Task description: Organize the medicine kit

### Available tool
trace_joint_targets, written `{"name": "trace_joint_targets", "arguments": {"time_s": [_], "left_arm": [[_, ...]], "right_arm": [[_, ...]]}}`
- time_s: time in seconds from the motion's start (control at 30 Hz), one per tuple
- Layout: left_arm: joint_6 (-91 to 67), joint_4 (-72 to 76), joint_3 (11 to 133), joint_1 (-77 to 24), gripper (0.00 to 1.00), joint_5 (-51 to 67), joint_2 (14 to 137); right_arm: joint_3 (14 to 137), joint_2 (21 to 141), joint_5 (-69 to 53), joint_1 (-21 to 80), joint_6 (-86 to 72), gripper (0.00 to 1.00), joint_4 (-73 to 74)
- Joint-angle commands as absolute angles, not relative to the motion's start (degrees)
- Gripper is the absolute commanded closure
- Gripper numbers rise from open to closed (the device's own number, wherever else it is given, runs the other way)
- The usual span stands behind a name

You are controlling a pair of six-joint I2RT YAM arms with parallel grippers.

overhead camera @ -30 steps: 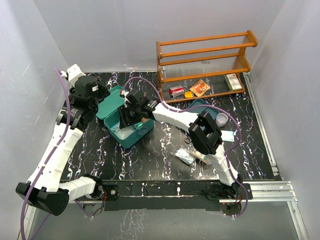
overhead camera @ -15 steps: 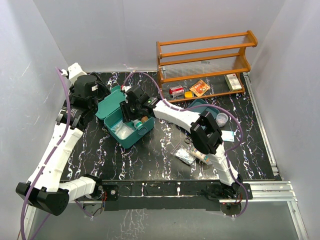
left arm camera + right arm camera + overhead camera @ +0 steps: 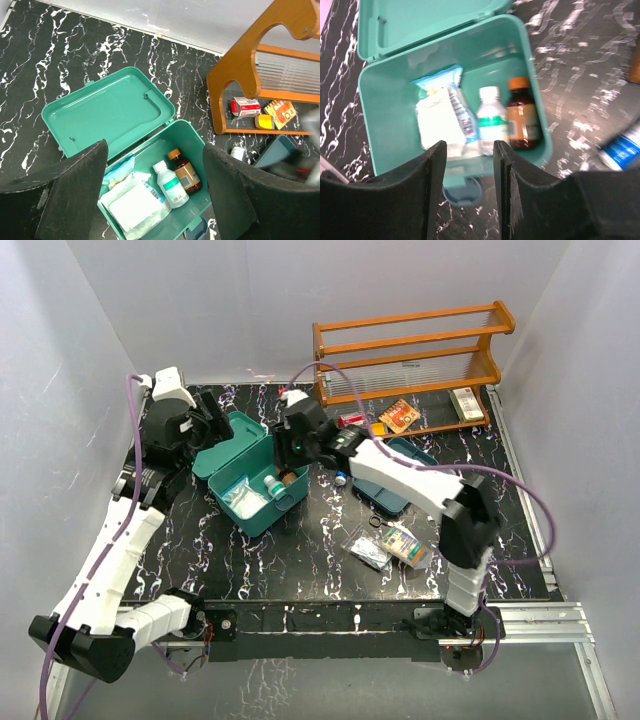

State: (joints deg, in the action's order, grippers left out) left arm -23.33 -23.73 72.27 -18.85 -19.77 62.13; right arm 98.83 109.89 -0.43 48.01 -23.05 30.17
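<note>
The medicine kit [image 3: 107, 112] is lying open, partly packed, packets [image 3: 388, 545] waiting on the desk [image 3: 300, 565], left gripper [image 3: 155, 147] and right gripper [image 3: 469, 147] hovering with fingers spread, empty.

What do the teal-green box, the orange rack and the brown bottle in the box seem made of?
Teal-green rectangular box: likely moulded plastic, smooth, slight sheen, rounded corners.
Orange-brown shelf rack: looks like varnished wood, glossy, cut curved side panel.
Brown bottle with orange cap: dark amber glass or plastic; cannot tell which.
</note>
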Motion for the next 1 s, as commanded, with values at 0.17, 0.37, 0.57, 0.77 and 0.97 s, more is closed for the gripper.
{"name": "trace_joint_targets", "arguments": {"time_s": [0.17, 0.37, 0.57, 0.77, 0.97], "left_arm": [[-19.33, -17.61, 67.34, -18.57, 0.11, -12.34, 55.75], [-18.46, -19.77, 67.71, -18.48, 0.01, -7.04, 56.87], [-20.4, -19.42, 66.52, -18.23, 0.01, -0.37, 58.36], [-21.56, -16.09, 64.78, -18.11, 0.01, 5.59, 59.28], [-22.04, -15.18, 64.9, -18.11, 0.01, 8.13, 60.45]], "right_arm": [[75.66, 83.39, 21.84, 45.92, -31.21, 0.48, 28.19], [65.16, 73.64, 29.32, 43.97, -42.98, 0.39, 41.03], [55.91, 67.36, 26.32, 42.44, -51.97, 0.33, 47.22], [52.79, 68.62, 22.49, 42.1, -54.66, 0.32, 51.89], [52.88, 72.44, 19.51, 42.08, -52.13, 0.31, 55.31]]}}
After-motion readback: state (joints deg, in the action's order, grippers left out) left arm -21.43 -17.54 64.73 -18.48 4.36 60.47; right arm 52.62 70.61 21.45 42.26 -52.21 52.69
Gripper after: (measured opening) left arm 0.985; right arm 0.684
